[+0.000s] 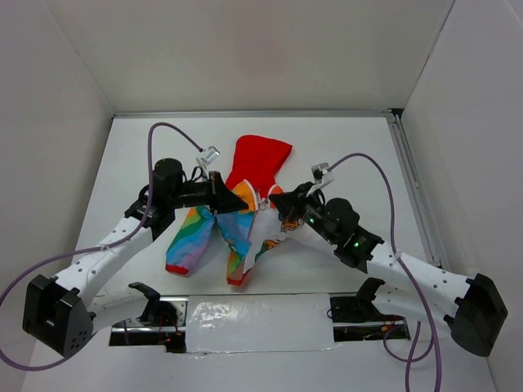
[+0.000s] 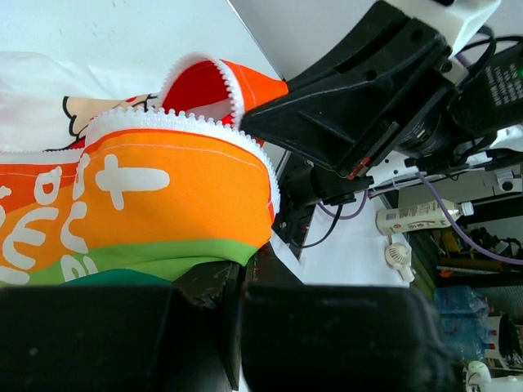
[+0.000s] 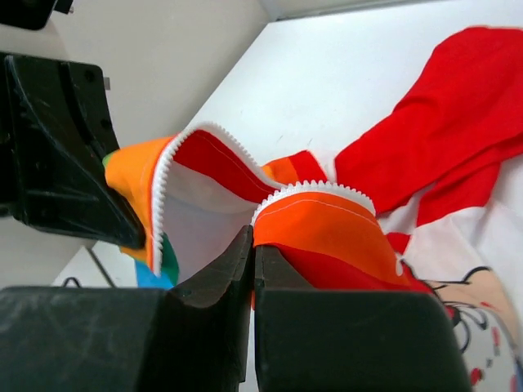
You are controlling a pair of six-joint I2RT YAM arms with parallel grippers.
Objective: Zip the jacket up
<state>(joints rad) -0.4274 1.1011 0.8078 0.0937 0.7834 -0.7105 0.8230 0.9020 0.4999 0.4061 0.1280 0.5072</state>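
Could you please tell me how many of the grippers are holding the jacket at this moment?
2. The left gripper is shut on one toothed orange front edge of the jacket; the right gripper is shut on the opposite toothed edge, just below the red hood.

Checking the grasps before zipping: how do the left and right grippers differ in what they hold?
The left gripper pinches an orange part of the jacket printed with white marks; the right gripper pinches a plain orange-and-red edge. From above, the left gripper is over the rainbow-striped side, the right gripper over the side showing white lining. Both are shut on fabric just below white zipper teeth.
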